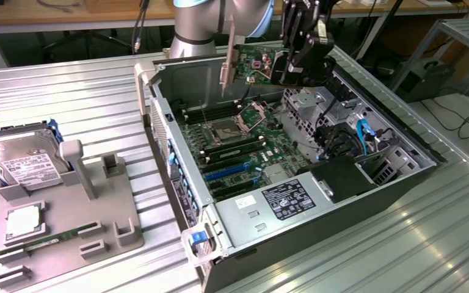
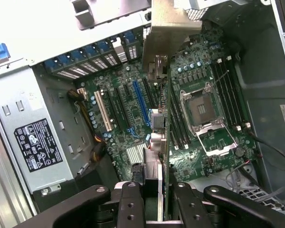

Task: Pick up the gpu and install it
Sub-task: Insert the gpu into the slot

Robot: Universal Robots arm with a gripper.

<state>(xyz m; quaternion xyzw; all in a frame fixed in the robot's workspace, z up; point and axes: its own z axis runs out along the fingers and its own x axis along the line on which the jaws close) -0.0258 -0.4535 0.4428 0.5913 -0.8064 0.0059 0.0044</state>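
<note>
One gpu (image 1: 251, 61) in tool (image 1: 288, 73), motherboard (image 1: 239, 146) beneath, hard drive (image 1: 21, 162) apart

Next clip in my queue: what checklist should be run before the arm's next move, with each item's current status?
1. gpu clamped in the gripper: ok, the card sits edge-on between the fingers.
2. gpu clear of the case: ok, it is held above the open side.
3. Blue slot empty: ok.
4. White slot empty: ok.
5. Card edge lined up with a slot: cannot tell.
</note>
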